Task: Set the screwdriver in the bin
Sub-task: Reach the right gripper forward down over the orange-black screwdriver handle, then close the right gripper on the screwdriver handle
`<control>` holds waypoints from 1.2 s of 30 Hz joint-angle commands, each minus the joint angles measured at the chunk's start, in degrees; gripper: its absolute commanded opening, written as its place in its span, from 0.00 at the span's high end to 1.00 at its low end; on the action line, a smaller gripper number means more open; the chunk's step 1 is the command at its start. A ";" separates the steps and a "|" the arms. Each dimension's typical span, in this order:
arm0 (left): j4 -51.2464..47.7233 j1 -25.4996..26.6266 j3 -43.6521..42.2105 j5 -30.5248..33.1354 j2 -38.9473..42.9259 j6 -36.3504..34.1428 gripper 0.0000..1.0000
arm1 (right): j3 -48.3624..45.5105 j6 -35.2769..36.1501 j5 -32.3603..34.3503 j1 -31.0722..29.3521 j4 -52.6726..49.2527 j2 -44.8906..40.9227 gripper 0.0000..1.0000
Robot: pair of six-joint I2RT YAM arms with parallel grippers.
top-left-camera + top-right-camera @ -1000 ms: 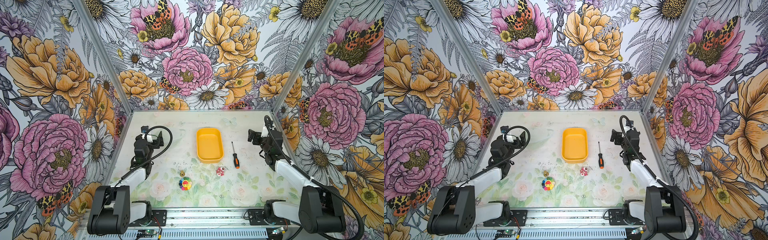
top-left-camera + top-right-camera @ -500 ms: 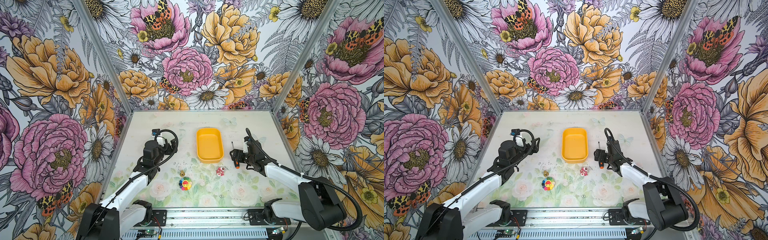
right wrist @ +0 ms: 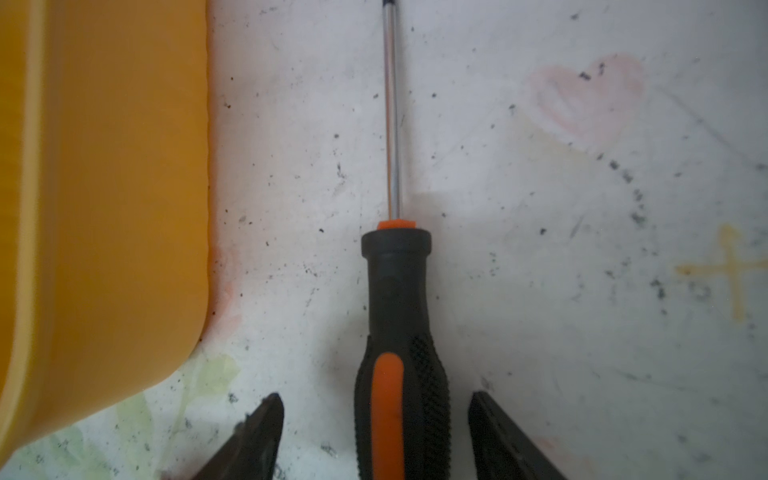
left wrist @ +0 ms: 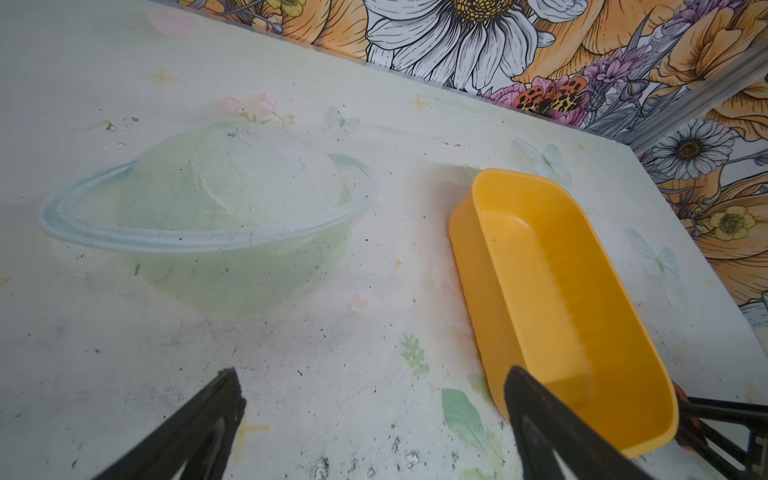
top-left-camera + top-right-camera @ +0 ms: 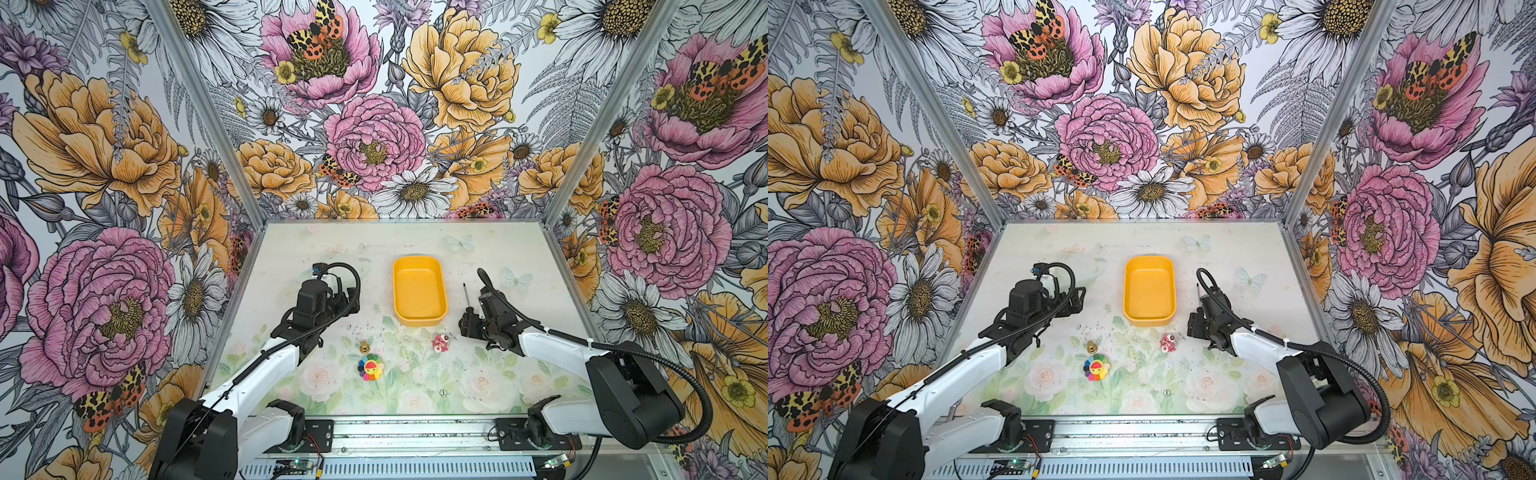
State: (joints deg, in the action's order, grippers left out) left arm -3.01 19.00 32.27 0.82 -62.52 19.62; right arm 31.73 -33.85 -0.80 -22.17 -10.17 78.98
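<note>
1. The shallow rectangular yellow-orange plastic bin (image 5: 419,321) sits just below the middle of the frame in both top views, long side running up the picture. I see its smooth floor all the way across, nothing but plain yellow.
2. The slim screwdriver with the silver shaft and black-and-orange handle (image 3: 397,311) lies flat on the pale flower-printed tabletop (image 5: 498,257). It is just right of the bin, outside it, apart from the wall and parallel to it. In a top view only the thin shaft (image 5: 466,295) shows, tip pointing up the frame.
3. My right hand (image 3: 376,398) is low over the handle. Its two fingers stand either side of the grip, with tabletop visible in both gaps, so it is open and not gripping.
4. My left hand (image 4: 372,374) hovers left of the bin with its fingers spread wide, holding nothing.
5. Below the bin, on the tabletop, lie a small pink toy (image 5: 440,343), a small brass-coloured piece (image 5: 364,347) and a rainbow flower-shaped toy (image 5: 370,368).
</note>
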 commanded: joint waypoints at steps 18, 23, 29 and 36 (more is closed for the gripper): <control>-4.55 1.38 4.29 1.64 -2.81 0.62 0.01 | 15.72 4.77 4.72 -0.41 -19.65 10.86 0.48; -5.17 1.67 5.06 1.77 -3.73 0.55 0.01 | 16.37 6.41 4.76 -0.41 -21.84 12.52 0.49; -5.40 2.07 5.76 2.14 -4.69 0.51 0.01 | 16.02 6.86 5.63 -0.41 -22.26 13.12 0.49; -5.96 2.86 7.00 2.66 -6.08 0.26 0.01 | 17.96 7.34 4.19 -0.41 -23.69 14.83 0.70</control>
State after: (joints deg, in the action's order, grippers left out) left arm -8.43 21.12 37.74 2.13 -68.27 19.62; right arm 48.80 -26.35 4.03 -22.33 -31.64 91.98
